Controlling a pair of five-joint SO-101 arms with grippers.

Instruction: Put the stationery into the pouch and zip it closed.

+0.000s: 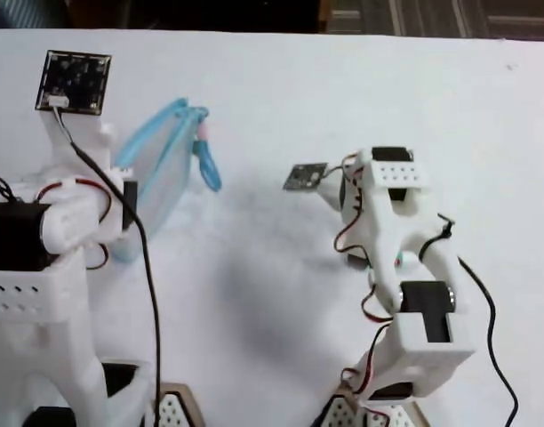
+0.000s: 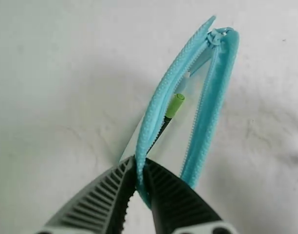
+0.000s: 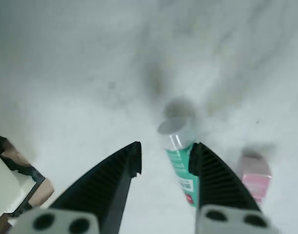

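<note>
1. A white desk (image 1: 272,98) spreads across the high view; in the wrist views its covering looks faintly creased and smudged
2. Beyond the desk's far edge runs a dark strip of room (image 1: 210,13), with paler bands at its right end
3. The left arm (image 1: 68,231) stands at the desk's left side, with the right arm (image 1: 396,231) well apart from it, right of the middle
4. The left jaws are clamped on one zipper edge of the pouch (image 2: 154,126), with the light-blue teeth pinched between the ribbed faces
5. The pouch is clear-sided and lies just beyond the left arm, its mouth gaping; the slider (image 2: 218,35) sits at the far end, where the two zipper rows meet
6. Inside the mouth a dark pen with a green cap (image 2: 174,105) shows
7. The right jaws stand wide apart above the desk, gripping nothing
8. A teal tube (image 3: 180,163) with a clear cap lies on the desk between them, close against one jaw; whether it touches cannot be told
9. A pink item (image 3: 255,178) lies near the tube, on that jaw's outer side
</note>
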